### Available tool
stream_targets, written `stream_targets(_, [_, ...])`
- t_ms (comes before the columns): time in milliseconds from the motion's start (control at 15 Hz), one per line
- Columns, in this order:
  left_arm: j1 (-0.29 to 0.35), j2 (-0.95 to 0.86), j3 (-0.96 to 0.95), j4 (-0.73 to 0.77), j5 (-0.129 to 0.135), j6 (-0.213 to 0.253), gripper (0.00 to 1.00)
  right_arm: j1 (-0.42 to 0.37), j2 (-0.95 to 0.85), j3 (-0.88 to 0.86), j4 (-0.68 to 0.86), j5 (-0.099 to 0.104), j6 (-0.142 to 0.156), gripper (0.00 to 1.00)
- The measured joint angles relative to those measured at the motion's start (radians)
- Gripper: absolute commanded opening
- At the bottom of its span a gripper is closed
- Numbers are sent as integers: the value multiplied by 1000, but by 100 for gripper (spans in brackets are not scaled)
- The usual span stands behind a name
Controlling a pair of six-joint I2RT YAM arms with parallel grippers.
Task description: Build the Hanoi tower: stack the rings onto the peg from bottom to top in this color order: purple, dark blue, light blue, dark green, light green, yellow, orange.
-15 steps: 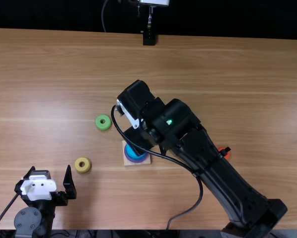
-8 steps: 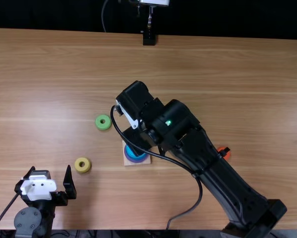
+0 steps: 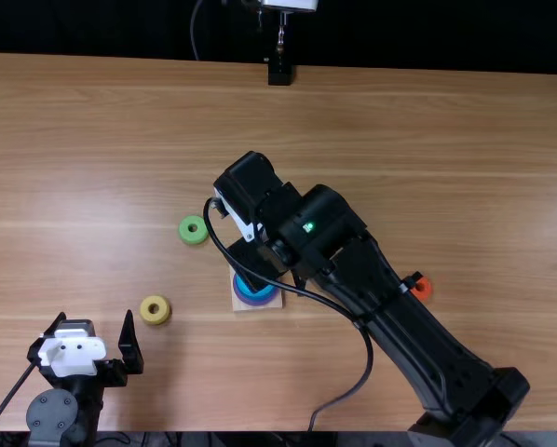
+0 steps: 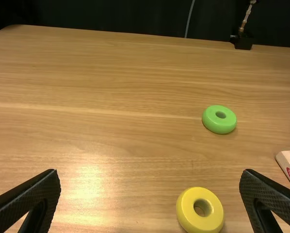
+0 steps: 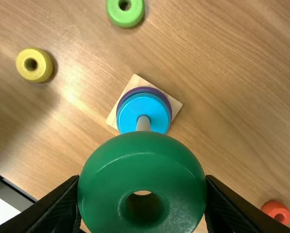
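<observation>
My left gripper (image 3: 95,315) stands open at the near left, left of the yellow ring (image 3: 146,317); in the left wrist view the gripper (image 4: 150,172) has nothing between its fingers. The right gripper (image 3: 251,265) is over the base (image 3: 277,304). The right wrist view has this gripper (image 5: 142,179) shut on the dark green ring (image 5: 142,155), held above the peg (image 5: 143,124), whose upper part the ring hides. On the base lie a purple ring (image 5: 168,103) and a light blue ring (image 5: 130,111), with a thin darker blue edge between. Light green (image 3: 193,238) and orange (image 3: 425,288) rings lie apart.
The light green ring lies left of and beyond the base, the orange one to the right beside the right arm. A cable loops from the right arm over the wooden table (image 3: 427,121). A black stand (image 3: 279,73) is at the far edge.
The right arm has shifted slightly to the left, exposing more of the orange ring. My left arm and the rings on the table have kept their places.
</observation>
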Motion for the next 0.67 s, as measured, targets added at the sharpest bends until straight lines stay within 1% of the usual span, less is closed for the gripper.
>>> stream_targets(200, [0, 0, 0, 0, 0, 0, 100, 0, 21, 1, 24, 0, 1, 0])
stream_targets(667, [0, 0, 0, 0, 0, 1, 100, 0, 22, 1, 24, 0, 1, 0])
